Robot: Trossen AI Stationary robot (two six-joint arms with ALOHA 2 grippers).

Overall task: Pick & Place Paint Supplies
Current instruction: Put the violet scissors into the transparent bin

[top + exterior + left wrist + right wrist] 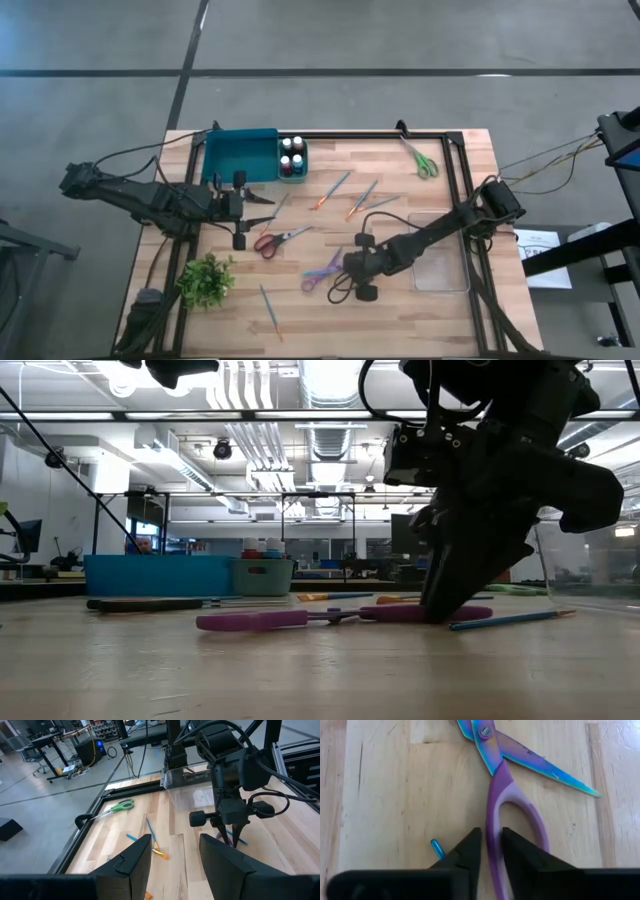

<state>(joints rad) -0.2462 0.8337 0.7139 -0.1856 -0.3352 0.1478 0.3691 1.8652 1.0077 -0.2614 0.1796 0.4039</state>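
Several thin paintbrushes lie flat on the wooden table point(400, 300): a few near the middle point(330, 190) point(362, 198) and one near the near edge point(270, 312). A blue brush point(515, 619) lies on the table under my right arm, and its end point(437, 848) shows beside one finger. My right gripper point(345, 268) point(491, 832) is down at the table, shut on the purple scissors point(322, 272) point(300, 618). My left gripper point(268, 210) point(175, 840) hangs open above the table's left part, touching nothing. My right gripper has one limb of the purple scissors' handle point(492, 827) between its two fingers, which lie along that limb. The fingers point(450, 595) slant down to the table from the right. The scissors lie flat on the wood. Whether a finger also touches the blue brush I cannot tell.
A teal bin point(240, 157) and a small caddy of paint bottles point(292, 158) stand at the far edge. Green scissors point(422, 160) lie far right, red scissors point(280, 240) near my left gripper. A small plant point(207, 280) stands near left, a clear container point(440, 258) on the right.
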